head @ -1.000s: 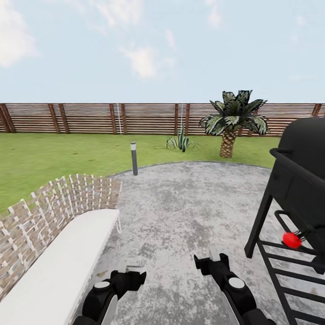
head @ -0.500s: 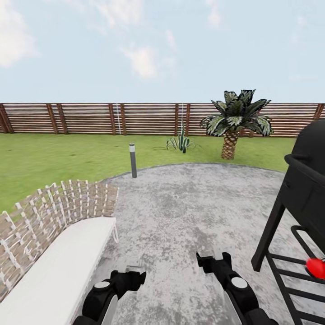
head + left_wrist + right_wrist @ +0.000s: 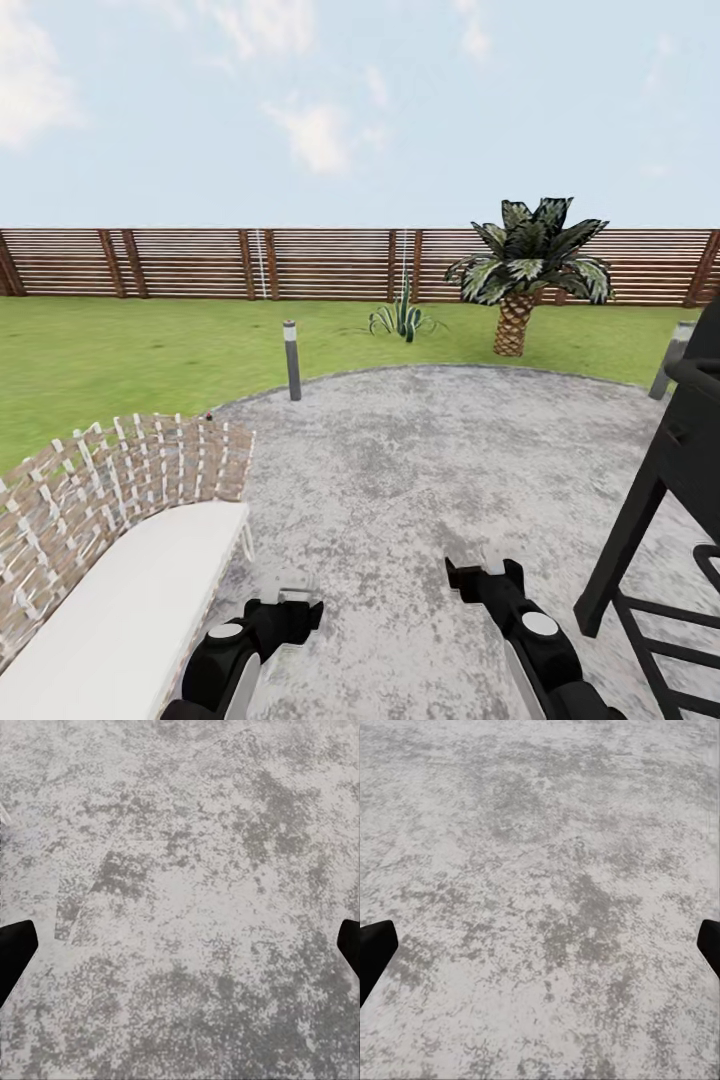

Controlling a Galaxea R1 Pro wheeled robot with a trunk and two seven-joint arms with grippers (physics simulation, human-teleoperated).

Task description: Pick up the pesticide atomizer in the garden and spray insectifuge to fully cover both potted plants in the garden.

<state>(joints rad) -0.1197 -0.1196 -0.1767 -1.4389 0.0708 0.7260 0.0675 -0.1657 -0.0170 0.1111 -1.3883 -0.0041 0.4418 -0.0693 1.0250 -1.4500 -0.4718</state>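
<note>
Head view looks out over the garden: a mottled grey patio [image 3: 420,470] ringed by green lawn [image 3: 120,350], with a brown slatted fence [image 3: 200,262] along the far edge. The spray bottle and the two small potted plants cannot be made out anywhere in these pictures.

Low in that view, the left tool [image 3: 290,612] and the right tool [image 3: 484,578] hang over bare paving, both dark and held out ahead of the robot. Each wrist view shows two black fingertips at opposite edges of the picture, both on that wrist's own tool [image 3: 15,952], set wide apart with nothing but grey stone between them. Neither tool holds or touches anything.

A woven wicker seat [image 3: 110,480] with a white cushion [image 3: 130,600] stands just beside the left arm. A black framed stand [image 3: 660,520] rises at the right arm's side. Further off, a grey bollard lamp [image 3: 291,360] stands at the patio's rim, and a spiky striped agave [image 3: 403,318] and a palm [image 3: 525,270] grow near the fence.
</note>
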